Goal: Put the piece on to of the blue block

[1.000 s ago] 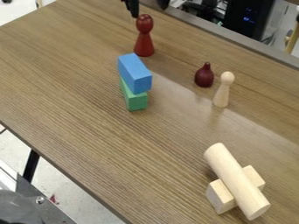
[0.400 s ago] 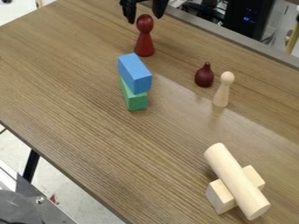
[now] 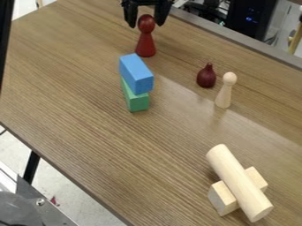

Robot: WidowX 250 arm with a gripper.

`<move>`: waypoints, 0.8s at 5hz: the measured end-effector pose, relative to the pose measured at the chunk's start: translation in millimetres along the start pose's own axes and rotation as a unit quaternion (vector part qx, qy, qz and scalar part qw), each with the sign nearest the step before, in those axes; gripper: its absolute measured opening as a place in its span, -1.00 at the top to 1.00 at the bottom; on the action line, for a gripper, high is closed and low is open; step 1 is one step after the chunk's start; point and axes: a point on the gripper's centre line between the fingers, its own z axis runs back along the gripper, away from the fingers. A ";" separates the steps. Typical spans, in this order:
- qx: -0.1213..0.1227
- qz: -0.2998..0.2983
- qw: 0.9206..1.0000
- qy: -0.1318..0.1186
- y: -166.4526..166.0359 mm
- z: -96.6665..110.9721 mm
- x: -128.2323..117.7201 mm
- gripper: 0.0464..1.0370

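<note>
My gripper (image 3: 146, 23) hangs at the top of the camera view, open, its two fingers to either side of the head of the red peg-shaped piece (image 3: 145, 42). I cannot tell whether they touch it. That piece stands upright on the table. Nearer the camera, the blue block (image 3: 135, 73) lies on top of the green block (image 3: 137, 101). To the right, a dark red bulb-shaped piece (image 3: 206, 77) and a pale wooden peg piece (image 3: 224, 92) stand upright.
At the lower right of the wooden table (image 3: 88, 132), a pale cylinder (image 3: 238, 182) lies across a pale wooden block (image 3: 222, 198). A black upright bar (image 3: 5, 39) shows at the upper left edge. Computer equipment (image 3: 247, 20) stands beyond the table's far edge.
My gripper has come further into view from the top edge, down toward the red piece's head. The black bar has appeared at the left edge. The blocks and pieces have not moved.
</note>
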 end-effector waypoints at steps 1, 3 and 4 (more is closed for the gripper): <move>0.001 -0.003 1.000 0.012 0.5 -0.7 -4.1 -0.92; 0.015 0.001 1.000 0.020 5.0 -1.3 -6.6 -0.24; 0.015 0.005 1.000 0.019 5.2 -1.0 -5.9 -0.07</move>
